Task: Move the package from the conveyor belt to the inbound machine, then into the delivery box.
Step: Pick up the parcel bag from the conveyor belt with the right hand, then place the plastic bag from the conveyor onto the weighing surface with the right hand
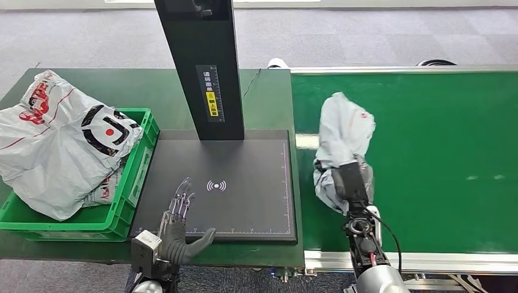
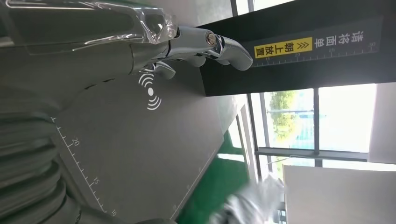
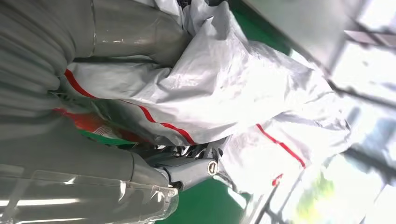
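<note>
the right hand (image 1: 343, 183) grasps the package (image 1: 343, 131) — a crumpled grey-white plastic mailer with red stripes — at its near end, in the air above the green conveyor belt (image 1: 440, 159), close to the belt's left edge. in the right wrist view the thumb and darker fingers (image 3: 196, 156) wrap the bag's folds from both sides, and the package (image 3: 243, 88) bulges out past them.

the left hand (image 1: 180, 223) is released, holding nothing, fingers straight and slightly apart, thumb out to the side. it hovers over the near edge of the inbound machine (image 1: 244, 201), a dark flat scanning plate with ruler marks along its rim and a white wireless symbol (image 1: 216, 185) just ahead of the fingertips. in the left wrist view the fingers (image 2: 219, 46) stretch toward the black upright column (image 2: 299, 42) with its yellow label.

left of the plate, on the dark green bench (image 1: 122, 85), sits the green delivery box (image 1: 131, 183), heaped with other grey-white bags (image 1: 55, 146) that rise well above its rim.
</note>
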